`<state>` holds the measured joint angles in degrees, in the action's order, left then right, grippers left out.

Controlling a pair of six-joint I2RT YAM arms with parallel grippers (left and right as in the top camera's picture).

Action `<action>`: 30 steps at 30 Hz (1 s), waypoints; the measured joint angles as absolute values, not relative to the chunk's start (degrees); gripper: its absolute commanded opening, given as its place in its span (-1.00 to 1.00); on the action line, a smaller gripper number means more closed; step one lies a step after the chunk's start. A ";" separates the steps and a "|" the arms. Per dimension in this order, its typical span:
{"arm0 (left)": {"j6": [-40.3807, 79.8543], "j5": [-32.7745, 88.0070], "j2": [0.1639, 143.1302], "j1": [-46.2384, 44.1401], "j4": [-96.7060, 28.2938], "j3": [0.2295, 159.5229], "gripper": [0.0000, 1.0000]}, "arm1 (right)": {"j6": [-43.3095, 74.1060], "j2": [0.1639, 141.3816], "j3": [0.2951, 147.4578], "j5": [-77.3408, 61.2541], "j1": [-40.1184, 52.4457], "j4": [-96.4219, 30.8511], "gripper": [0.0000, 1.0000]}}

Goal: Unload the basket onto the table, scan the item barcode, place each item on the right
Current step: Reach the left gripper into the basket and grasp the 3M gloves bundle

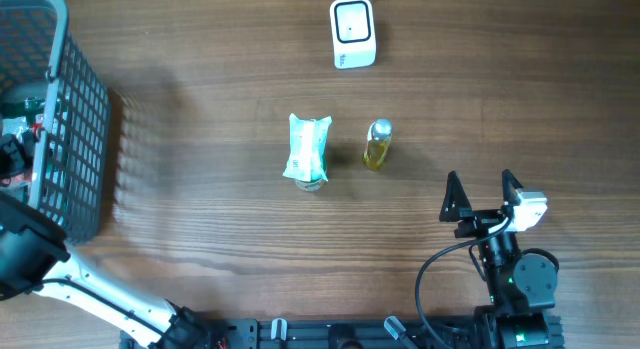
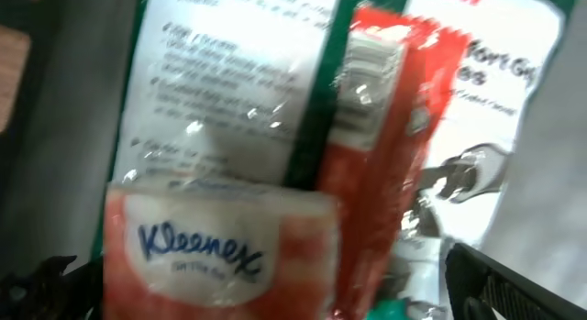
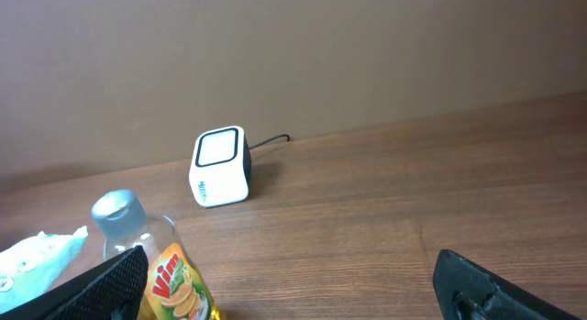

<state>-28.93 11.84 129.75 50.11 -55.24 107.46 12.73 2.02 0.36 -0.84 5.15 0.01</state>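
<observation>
Yellow liquid bottle w/ silver cap [image 1: 377, 144] and white-green pouch [image 1: 307, 149] sit mid-table, well apart from white cube scanner [image 1: 352, 31]. Nothing's lifted, so scan prob. not begun. Right gripper [image 1: 482, 194] sits raised near the bottle, jaws apart, empty. Left gripper [image 2: 275, 297] is down in grey mesh basket [image 1: 70, 119], jaws apart over red-white Kleenex pack [image 2: 197, 251].

Right arm [image 1: 525, 279] folded at near right edge. Right gripper [image 1: 481, 197] points toward far side, jaws spread wide, nothing between. Left arm [image 1: 90, 284] stretched far out to left, white link angled. Left gripper [image 2: 275, 288] jaws wide apart, fingertips [image 2: 514, 283] only in lower corners of wrist view.
</observation>
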 measured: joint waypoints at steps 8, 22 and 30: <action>-28.18 8.56 129.19 48.73 -50.68 107.28 1.00 | 12.73 2.02 0.36 -0.84 5.15 -0.01 0.99; -29.30 9.17 131.44 49.65 -51.09 107.22 1.00 | 12.73 2.02 0.36 -0.84 5.15 0.01 0.99; -32.42 9.93 129.73 50.00 -47.94 103.00 0.07 | 12.73 2.02 0.36 -0.84 5.15 0.01 1.00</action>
<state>-32.42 9.93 129.73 50.00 -47.94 103.00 12.73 2.02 0.36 -0.84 5.15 0.01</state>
